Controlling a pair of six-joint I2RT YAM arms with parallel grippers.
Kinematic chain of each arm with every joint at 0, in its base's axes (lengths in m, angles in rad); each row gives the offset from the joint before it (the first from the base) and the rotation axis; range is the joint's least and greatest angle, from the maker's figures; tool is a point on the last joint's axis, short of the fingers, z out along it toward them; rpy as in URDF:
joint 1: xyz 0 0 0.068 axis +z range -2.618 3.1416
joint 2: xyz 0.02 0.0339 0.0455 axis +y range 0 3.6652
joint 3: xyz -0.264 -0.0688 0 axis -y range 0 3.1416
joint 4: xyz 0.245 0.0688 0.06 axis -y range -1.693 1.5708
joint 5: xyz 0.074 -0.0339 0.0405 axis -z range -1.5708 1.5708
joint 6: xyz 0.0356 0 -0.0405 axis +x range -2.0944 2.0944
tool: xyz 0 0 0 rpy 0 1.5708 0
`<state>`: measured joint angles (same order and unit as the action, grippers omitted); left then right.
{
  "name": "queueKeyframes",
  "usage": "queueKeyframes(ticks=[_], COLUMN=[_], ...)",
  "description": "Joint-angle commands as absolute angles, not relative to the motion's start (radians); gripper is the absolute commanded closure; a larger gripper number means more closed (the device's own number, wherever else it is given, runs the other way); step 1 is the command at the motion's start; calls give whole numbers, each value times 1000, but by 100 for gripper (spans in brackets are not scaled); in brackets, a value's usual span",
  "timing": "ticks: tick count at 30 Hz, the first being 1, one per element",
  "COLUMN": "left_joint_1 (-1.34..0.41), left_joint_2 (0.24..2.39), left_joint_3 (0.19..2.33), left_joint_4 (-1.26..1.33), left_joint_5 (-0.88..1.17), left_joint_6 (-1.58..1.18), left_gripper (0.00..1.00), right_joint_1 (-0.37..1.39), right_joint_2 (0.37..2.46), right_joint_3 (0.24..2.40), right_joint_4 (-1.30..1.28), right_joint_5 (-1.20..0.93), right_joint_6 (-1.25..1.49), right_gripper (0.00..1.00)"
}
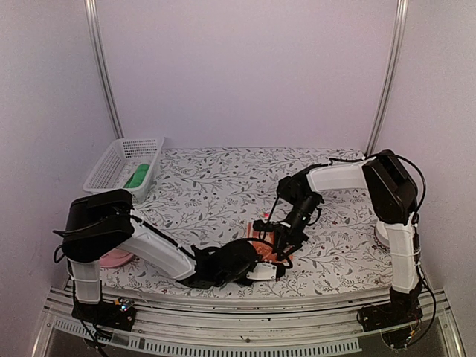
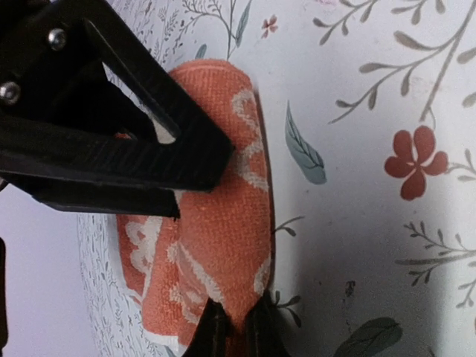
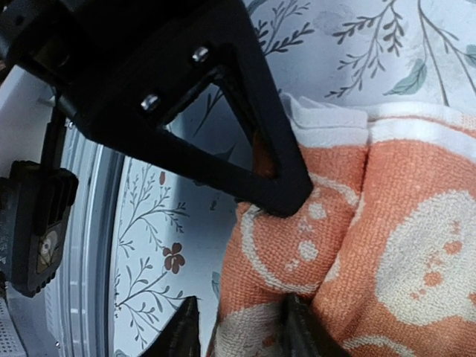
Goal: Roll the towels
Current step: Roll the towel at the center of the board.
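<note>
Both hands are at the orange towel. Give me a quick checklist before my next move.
1. Left hand shut at the orange towel: ok.
2. Left hand really pinching cloth: ok.
3. Right hand open, straddling the towel's edge: ok.
4. Orange towel rolled tight: not ok, its layers look loose.
5. Green towel lying in the basket: ok; whether rolled: cannot tell.

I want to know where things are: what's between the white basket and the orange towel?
Just bare flowery tablecloth between basket and orange towel, in the top view.
</note>
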<state>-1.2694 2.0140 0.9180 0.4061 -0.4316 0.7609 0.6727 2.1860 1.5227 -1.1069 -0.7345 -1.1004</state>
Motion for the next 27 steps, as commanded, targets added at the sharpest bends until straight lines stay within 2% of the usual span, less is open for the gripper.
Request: queueKeyframes(ticks=[1, 5, 9, 13, 21, 27], left_joint_1=[-1258, -1225, -1181, -1133, -1046, -982], left_joint_2=[2023, 1993, 2000, 2033, 2132, 2166], left_joint_3=[948, 1015, 1119, 1227, 1398, 1455], left_joint_4=[159, 5, -148, -283, -478, -528], left_joint_5=[-287, -164, -19, 112, 336, 452], left_joint_6=[657, 550, 488, 445, 389, 370], left_gripper=[100, 100, 100, 100, 100, 100], right_joint_1=[663, 625, 592, 571, 552, 626], right_joint_2=[2089, 1935, 1747, 1586, 1287, 1213], right_joint_3=[1455, 1352, 1203, 1018, 716, 624], right_joint_4=[-1022, -888, -702, -560, -412, -345], right_joint_5=[-645, -607, -524, -462, -472, -439], right_joint_6=[-1094, -1079, -1070, -1094, -1228, -1260], right_gripper=[51, 37, 31, 28, 21, 20])
